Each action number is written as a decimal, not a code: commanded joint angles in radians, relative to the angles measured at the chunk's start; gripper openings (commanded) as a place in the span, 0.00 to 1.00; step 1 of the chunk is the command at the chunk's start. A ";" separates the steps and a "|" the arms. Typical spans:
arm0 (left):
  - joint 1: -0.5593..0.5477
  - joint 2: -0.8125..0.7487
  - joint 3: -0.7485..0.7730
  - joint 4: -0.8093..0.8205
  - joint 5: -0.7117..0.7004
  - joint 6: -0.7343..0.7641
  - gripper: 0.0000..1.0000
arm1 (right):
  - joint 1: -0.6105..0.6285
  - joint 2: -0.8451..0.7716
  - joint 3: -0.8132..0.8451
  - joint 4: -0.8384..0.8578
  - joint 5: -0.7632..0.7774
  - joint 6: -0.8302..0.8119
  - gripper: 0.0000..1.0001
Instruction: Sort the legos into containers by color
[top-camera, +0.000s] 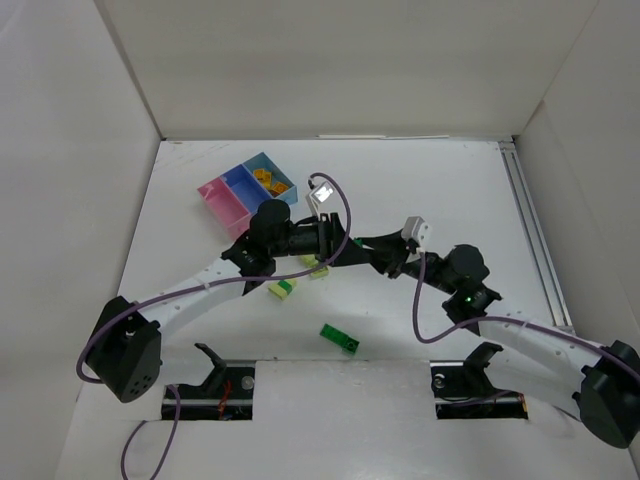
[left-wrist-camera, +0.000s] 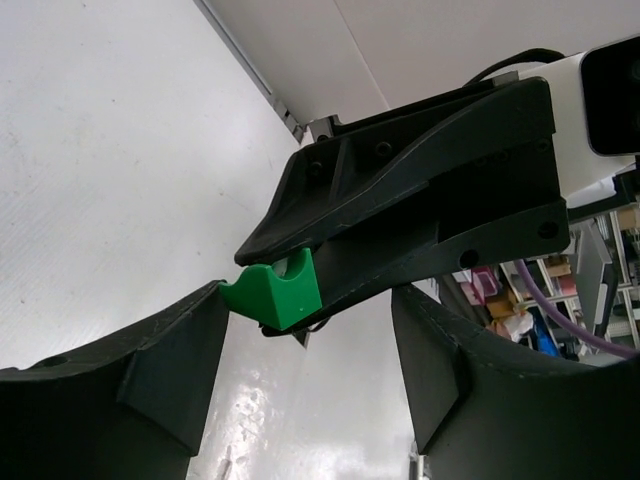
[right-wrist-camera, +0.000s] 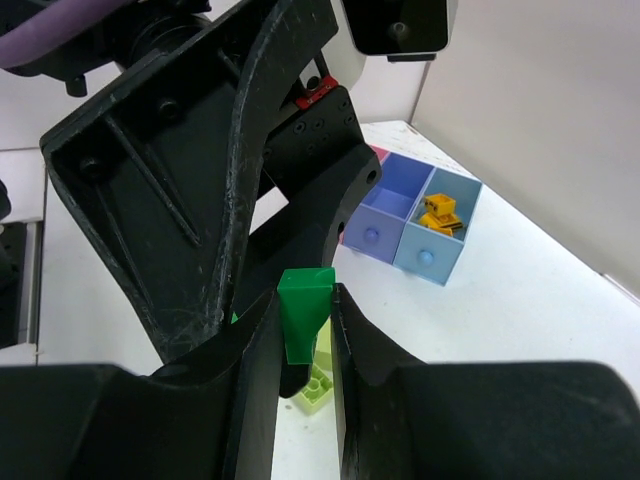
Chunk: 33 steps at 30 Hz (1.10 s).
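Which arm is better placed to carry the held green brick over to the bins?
Left, probably. The right jaws are shut on the green brick, and the left jaws stand open on either side of it, placed to take it. The bins sit on the left arm's side of the table, close to its wrist.

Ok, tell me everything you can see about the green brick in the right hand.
The green brick is a small piece of smooth, glossy plastic, solid green all over. It is pinched between the two black fingers of the right hand, which is shut on it. It stands on end, clear of the table, with one end poking out past the fingertips. The left hand is open, with a finger on either side of the brick. Whether those fingers touch it is unclear.
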 joint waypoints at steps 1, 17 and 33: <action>0.003 -0.019 0.040 0.100 0.005 -0.017 0.63 | 0.018 -0.015 0.028 -0.008 -0.059 -0.020 0.11; 0.021 -0.039 0.011 0.138 0.015 -0.044 0.84 | 0.018 -0.065 0.010 -0.017 -0.147 -0.023 0.11; 0.021 -0.069 -0.007 0.138 0.015 -0.054 0.67 | 0.036 -0.058 0.010 -0.017 -0.085 -0.032 0.11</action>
